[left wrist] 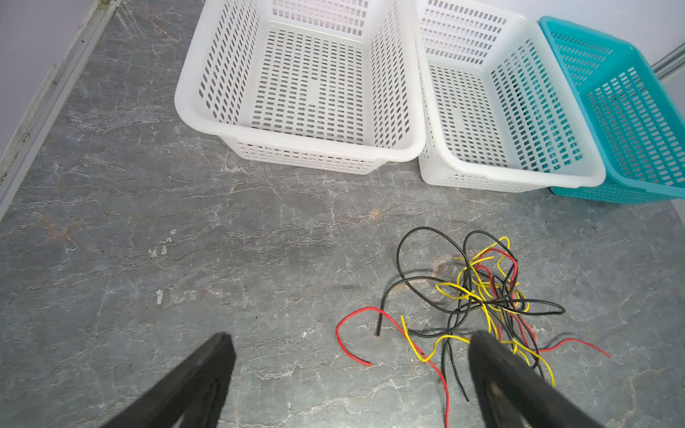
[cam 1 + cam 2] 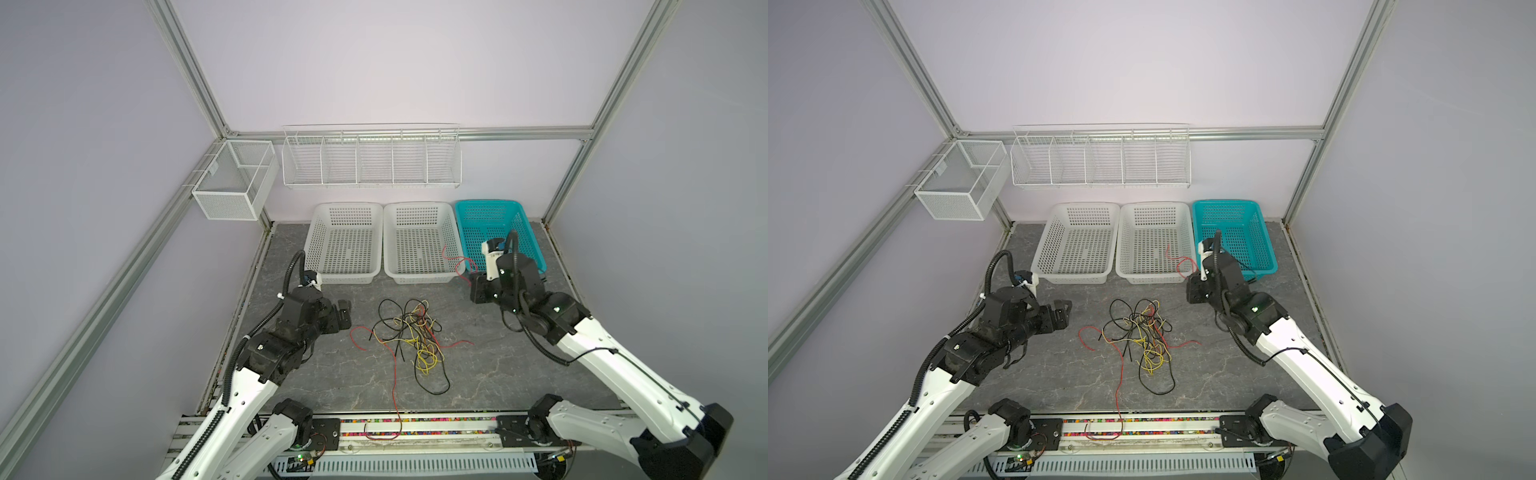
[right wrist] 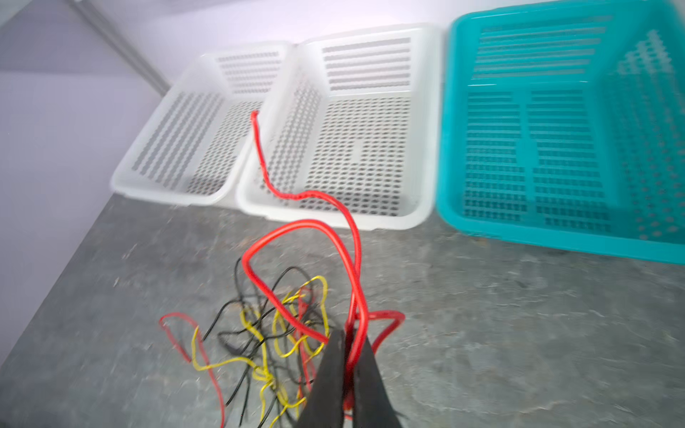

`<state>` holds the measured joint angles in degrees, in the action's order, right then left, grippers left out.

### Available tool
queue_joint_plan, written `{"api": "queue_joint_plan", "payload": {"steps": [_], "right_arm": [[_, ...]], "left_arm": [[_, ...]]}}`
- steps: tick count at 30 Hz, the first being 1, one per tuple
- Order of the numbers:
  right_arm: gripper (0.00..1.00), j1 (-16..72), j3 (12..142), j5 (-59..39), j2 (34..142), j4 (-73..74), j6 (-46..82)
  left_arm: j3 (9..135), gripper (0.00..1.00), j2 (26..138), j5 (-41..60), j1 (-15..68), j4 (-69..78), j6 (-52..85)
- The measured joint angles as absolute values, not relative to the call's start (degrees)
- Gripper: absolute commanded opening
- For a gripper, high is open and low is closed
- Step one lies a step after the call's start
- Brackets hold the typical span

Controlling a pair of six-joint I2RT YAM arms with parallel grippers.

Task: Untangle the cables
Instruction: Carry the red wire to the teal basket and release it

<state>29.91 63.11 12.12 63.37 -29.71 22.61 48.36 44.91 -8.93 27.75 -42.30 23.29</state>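
Right wrist view: the right jaws are seen clamped together on a red cable (image 3: 355, 259), which is looped up from them, its free end carried over the middle white basket (image 3: 389, 222). By both top views this grip is placed above the bench (image 2: 316, 374), just in front of the near corners where that basket is met by the teal basket (image 2: 488, 203), and the held cable is shown apart from the heap.

The other cables (image 2: 409, 332), black, yellow and red, are seen tangled in one heap on the middle of the bench, between the two arms and short of the baskets. One long red cable (image 2: 394, 386) is trailed from the heap over the bench's near edge onto the rail (image 2: 457, 420).

The left jaws are held wide apart, with nothing gripped, just left of the heap. In the left wrist view one finger (image 1: 519, 385) is seen overlapping the heap's edge; it is not touched, the jaws being held well above it.
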Motion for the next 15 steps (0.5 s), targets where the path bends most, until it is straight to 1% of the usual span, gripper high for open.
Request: {"api": "queue_joint_plan", "payload": {"steps": [3,6,12,15], "right_arm": [[0.07,21.2,66.3,9.2,67.0,-30.2,22.4],[0.07,15.0,69.4,5.7,73.1,-30.0,22.7],[0.08,9.0,77.0,2.5,86.8,-30.6,22.7],[0.13,7.2,80.5,2.5,92.0,-30.8,22.7]], "left_arm": [[48.4,0.99,45.4,-8.9,27.7,-42.3,23.3],[48.4,0.99,45.6,-8.9,27.7,-42.3,23.3],[48.4,0.99,45.9,-8.6,27.7,-42.3,23.3],[48.4,0.99,46.0,-8.5,27.7,-42.3,23.3]]}}
